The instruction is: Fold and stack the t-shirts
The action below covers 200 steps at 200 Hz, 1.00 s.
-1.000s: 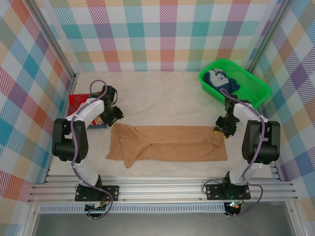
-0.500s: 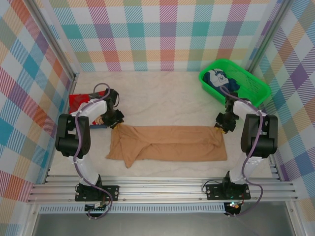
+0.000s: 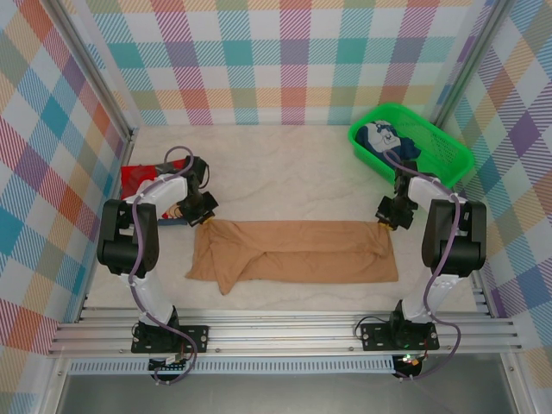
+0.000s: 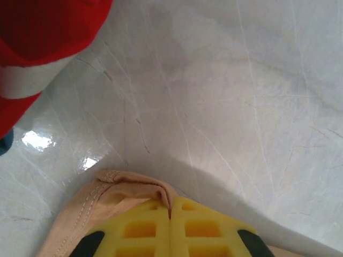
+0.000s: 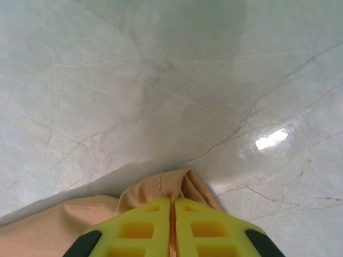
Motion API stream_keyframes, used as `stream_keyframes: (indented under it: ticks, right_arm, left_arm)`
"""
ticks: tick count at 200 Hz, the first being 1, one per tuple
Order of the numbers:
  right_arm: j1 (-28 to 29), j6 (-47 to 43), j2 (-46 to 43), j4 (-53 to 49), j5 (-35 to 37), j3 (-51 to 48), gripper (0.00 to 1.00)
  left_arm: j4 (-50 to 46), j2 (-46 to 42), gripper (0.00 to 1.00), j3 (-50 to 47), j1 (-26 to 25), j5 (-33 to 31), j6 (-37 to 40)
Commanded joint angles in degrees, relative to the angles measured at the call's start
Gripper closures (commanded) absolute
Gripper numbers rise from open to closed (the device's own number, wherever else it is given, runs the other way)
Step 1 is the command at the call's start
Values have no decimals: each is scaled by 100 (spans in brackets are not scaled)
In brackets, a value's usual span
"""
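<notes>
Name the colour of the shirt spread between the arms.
Tan-brown shirt; clearest in the top external view.

Bright, even overhead light leaves small white glare spots on the glossy surface [image 5: 161, 64] and soft shadows ahead of the slightly blurred left claw [image 4: 170, 209] and right claw [image 5: 172, 206].

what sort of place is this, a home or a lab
Probably a robot test cell: plaid backdrop panels enclose a table, aluminium rails carry the arm bases, and a tan t-shirt lies out for folding.
</notes>
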Motion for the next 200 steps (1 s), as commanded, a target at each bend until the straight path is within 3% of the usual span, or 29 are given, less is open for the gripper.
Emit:
stream_keyframes:
  ticks: [1, 27, 154, 162, 168, 200]
  right_arm:
    - [-14, 31, 19, 38, 29, 67, 98]
    - [-34, -24, -43, -220, 305, 343, 100]
    - [-216, -307, 487, -674, 237, 972, 100]
    - [-213, -335, 527, -641, 230, 976, 100]
    - [-213, -336, 552, -633, 244, 989, 94]
    - [-214, -126, 164, -808, 663, 1024, 64]
  left_arm:
    - [8, 94, 100, -27, 14, -52, 67]
    - [-172, -26, 100, 74, 105, -422, 116]
    - [-1217, 661, 100, 1536, 498, -72, 173]
    - [-1067, 703, 89, 1554, 505, -12, 193]
    - [-900, 675, 81, 1533, 508, -8, 191]
    - [-447, 156, 59, 1469, 458, -214, 0]
